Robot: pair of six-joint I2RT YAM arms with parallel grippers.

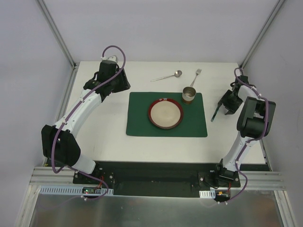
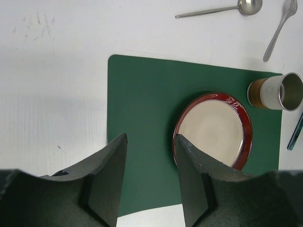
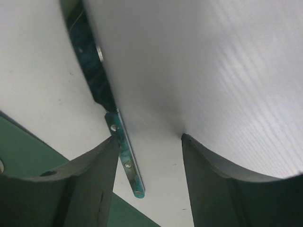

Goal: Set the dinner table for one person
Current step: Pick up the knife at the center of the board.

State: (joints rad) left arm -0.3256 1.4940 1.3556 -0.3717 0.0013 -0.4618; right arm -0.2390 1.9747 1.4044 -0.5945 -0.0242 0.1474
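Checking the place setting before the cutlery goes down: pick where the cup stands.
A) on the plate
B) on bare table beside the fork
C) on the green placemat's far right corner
C: the cup stands on the placemat, at its far right corner, beside the plate and clear of the fork.

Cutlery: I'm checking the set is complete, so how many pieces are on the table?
3: a spoon and a fork beyond the placemat, and a knife off its right edge.
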